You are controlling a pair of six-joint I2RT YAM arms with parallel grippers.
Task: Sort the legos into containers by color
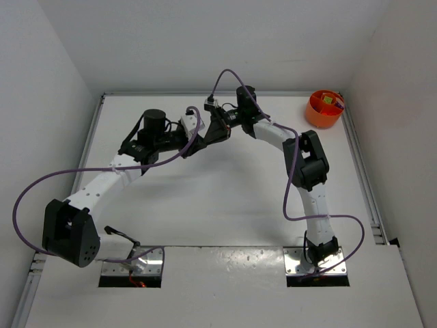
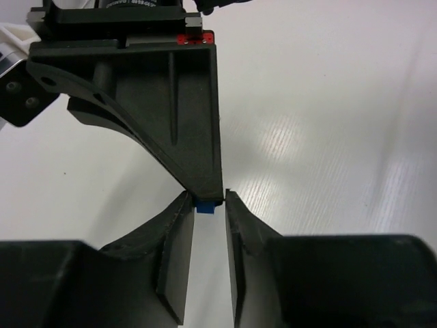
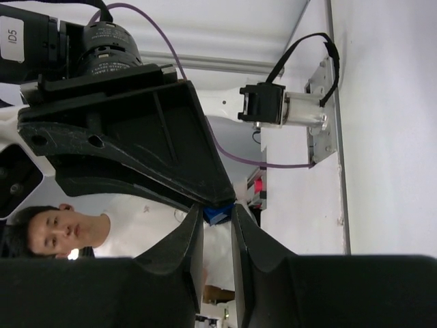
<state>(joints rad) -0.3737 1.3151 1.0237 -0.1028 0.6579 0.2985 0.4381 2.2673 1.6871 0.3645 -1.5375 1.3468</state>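
left gripper (image 2: pixel 207 197) and right gripper (image 3: pixel 217 208) meet nr far edge of table (image 1: pixel 225 205), white top open around; orange tub (image 1: pixel 317 118) in far-right corner. right pinches blue lego (image 2: pixel 205 207), left's jaws slightly apart.

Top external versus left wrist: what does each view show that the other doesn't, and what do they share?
Only top external: both arms whole, the left arm and right arm, plus the orange tub at the far right corner of the table. Only left wrist: a blue brick between the jaw tips, hidden from above. Both: the two arms' jaws meeting tip to tip over the white table.
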